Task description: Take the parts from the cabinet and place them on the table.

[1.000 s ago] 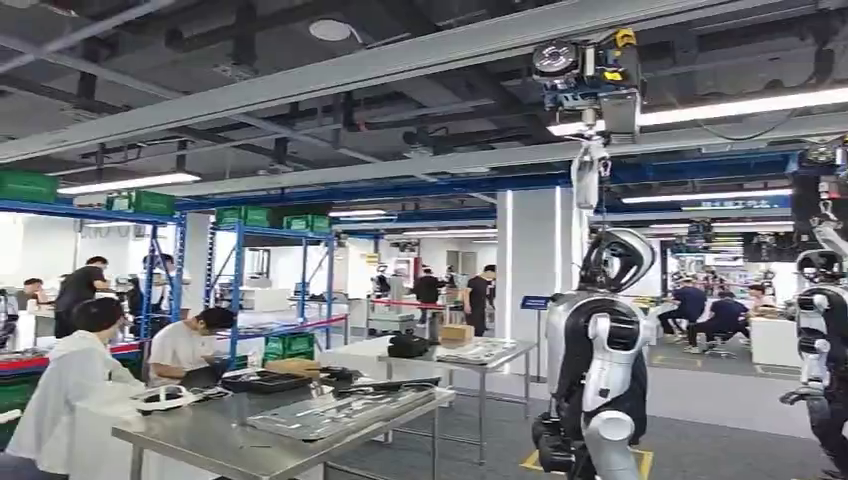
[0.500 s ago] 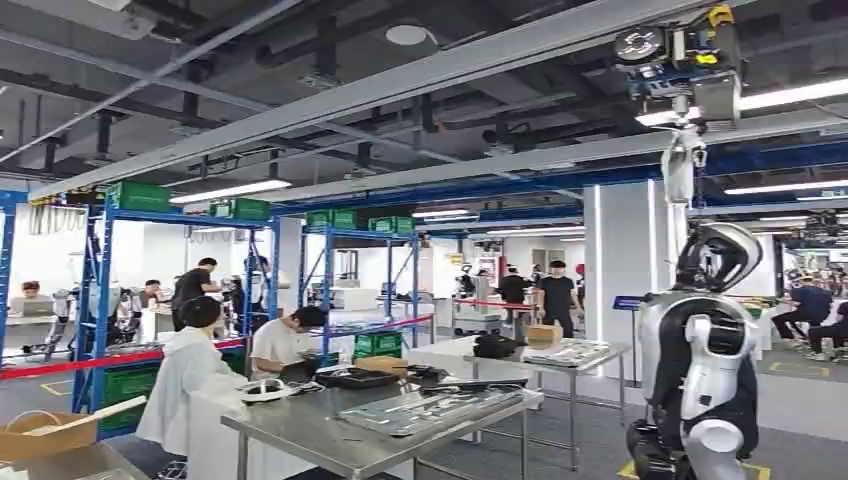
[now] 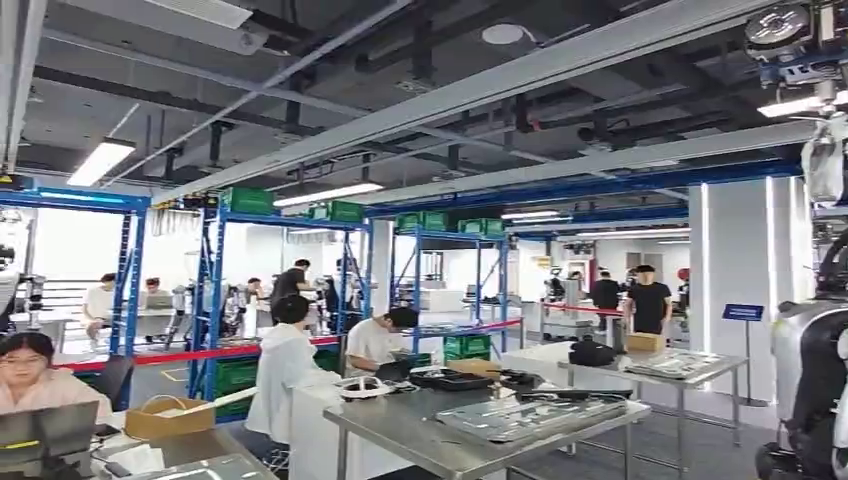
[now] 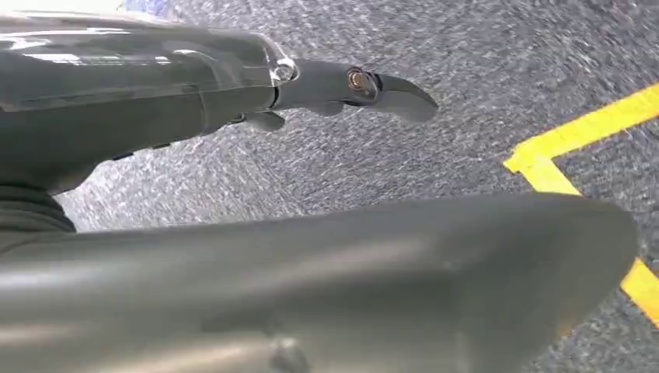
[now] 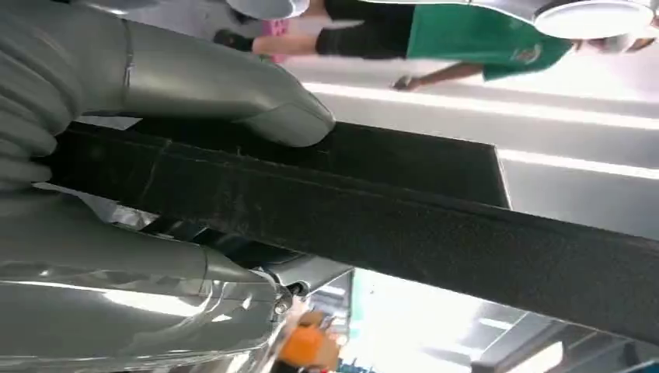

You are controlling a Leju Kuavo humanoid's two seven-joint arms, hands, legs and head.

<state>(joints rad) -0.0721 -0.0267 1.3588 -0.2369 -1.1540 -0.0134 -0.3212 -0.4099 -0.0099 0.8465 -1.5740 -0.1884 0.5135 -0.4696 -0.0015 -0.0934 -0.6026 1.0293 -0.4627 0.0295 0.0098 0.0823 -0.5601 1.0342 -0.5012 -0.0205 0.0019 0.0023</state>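
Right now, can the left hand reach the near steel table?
Probably not. The left hand hangs over the grey floor by yellow tape; the steel table stands well ahead, so the robot would likely need to walk closer.

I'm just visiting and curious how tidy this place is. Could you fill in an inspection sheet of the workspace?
Surface: long stainless steel table, partly loaded.
Job's things: flat black bar-shaped part, gripped in the right robot hand, thumb on top.
Clutter: flat silver metal panels, black shallow tray on the table; brown cardboard box on a nearer desk.
Grippers: left robot hand holds nothing, over grey carpet floor with a yellow line.
Cables: nothing seen.
Surroundings: blue steel racks with green crates, seated and standing people, a second silver humanoid robot.
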